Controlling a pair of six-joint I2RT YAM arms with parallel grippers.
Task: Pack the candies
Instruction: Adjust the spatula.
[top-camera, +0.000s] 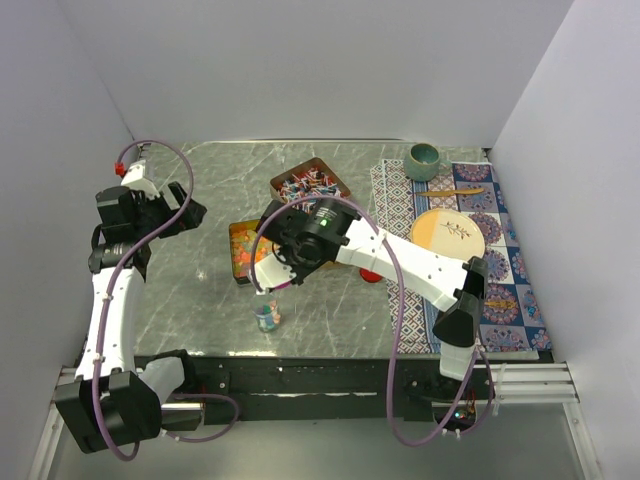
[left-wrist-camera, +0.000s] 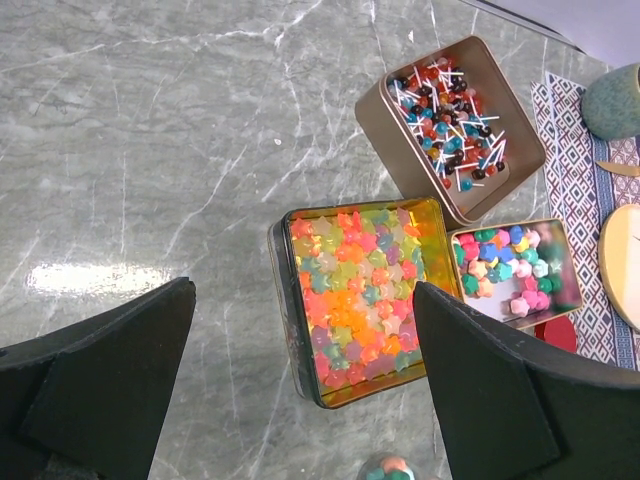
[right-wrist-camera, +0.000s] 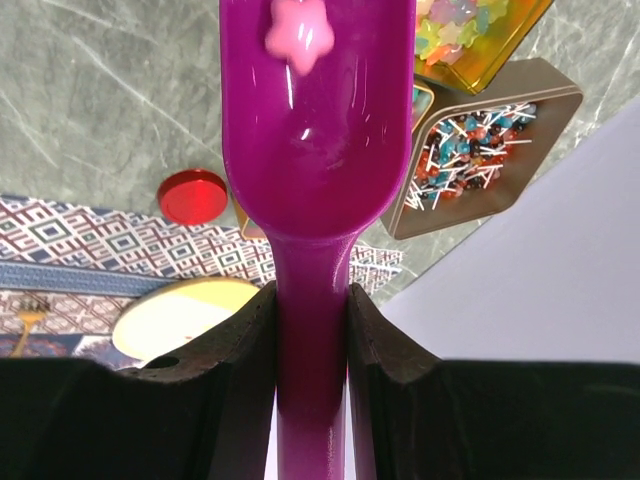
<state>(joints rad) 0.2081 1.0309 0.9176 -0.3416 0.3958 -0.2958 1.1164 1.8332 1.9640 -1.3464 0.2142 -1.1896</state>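
Note:
My right gripper (right-wrist-camera: 312, 305) is shut on the handle of the purple scoop (right-wrist-camera: 318, 140). One pink star candy (right-wrist-camera: 300, 28) lies in the scoop's bowl. In the top view the right gripper (top-camera: 276, 270) hangs just above a small clear jar (top-camera: 267, 317) with a few candies in it. Star-shaped candies fill a gold tin (left-wrist-camera: 355, 300). A brown tin (left-wrist-camera: 450, 125) holds red, blue and white pieces, and a small tin (left-wrist-camera: 515, 272) holds pastel ones. My left gripper (left-wrist-camera: 303, 292) is open, high above the table left of the gold tin, with nothing between its fingers.
A flat red lid (top-camera: 370, 272) lies right of the tins. On the patterned mat (top-camera: 500, 290) at the right stand a green cup (top-camera: 425, 160), a yellow-and-white plate (top-camera: 447, 232) and a wooden utensil (top-camera: 455, 190). White walls close in both sides.

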